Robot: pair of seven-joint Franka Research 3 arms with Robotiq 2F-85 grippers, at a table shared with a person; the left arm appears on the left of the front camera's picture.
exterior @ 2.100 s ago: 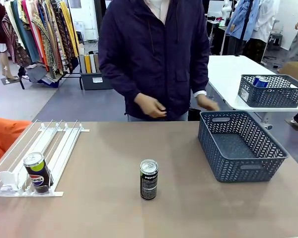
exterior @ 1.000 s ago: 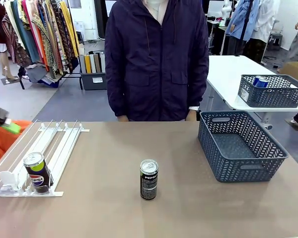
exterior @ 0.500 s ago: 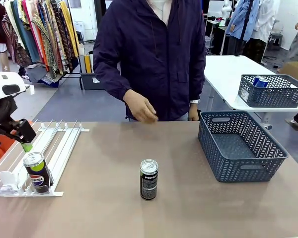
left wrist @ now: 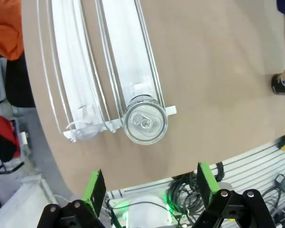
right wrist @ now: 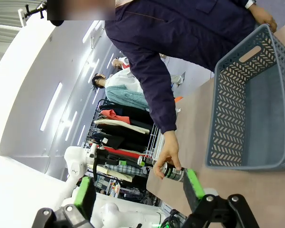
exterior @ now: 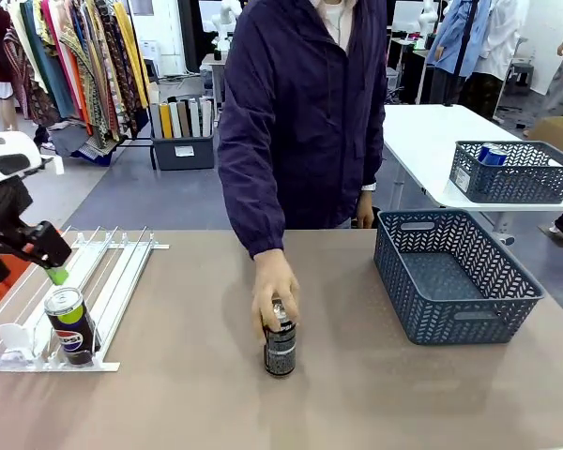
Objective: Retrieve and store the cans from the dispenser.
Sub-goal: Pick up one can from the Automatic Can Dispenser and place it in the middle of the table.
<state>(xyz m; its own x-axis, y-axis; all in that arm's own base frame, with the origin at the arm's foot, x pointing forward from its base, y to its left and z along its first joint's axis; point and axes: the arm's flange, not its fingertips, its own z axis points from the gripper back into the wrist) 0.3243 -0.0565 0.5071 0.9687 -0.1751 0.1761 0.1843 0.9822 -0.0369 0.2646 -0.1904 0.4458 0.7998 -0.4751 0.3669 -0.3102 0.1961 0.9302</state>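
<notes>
**Left arm arrived over the dispenser; person's hand down on the loose can**

Compared with a second ago, the left gripper (left wrist: 149, 176) has come in from the table's left edge and now hangs above the dispenser (left wrist: 130, 57). Its jaws are spread wide with nothing between the green pads.

The racked can (left wrist: 145, 124) stands upright just ahead of the fingers, roughly centred between them. It sits at the stop end of its lane, on the robot's side of the table (exterior: 188, 394).

The person's hand (exterior: 274, 289), absent from the tabletop a second ago, is now wrapped over the top of the black can (exterior: 281, 354) at mid-table. The grey basket (exterior: 469, 323) stands well apart to the right and looks empty.

The right gripper (right wrist: 138, 187) is likewise spread and empty, away from the work.

Assessment: the step in hand appears to be taking the racked can.

Recommendations:
- Bring the fingers forward until the can's silver top lies squarely between the pads.
- Descend straight down.
- Close on the upper body of the can, above the thin rails on either side (a low grip would likely foul them).
- Lift vertically, clear of the white stop, before any travel.
- Route the carry towards the basket around the person's extended arm, which currently lies across the direct path.
</notes>
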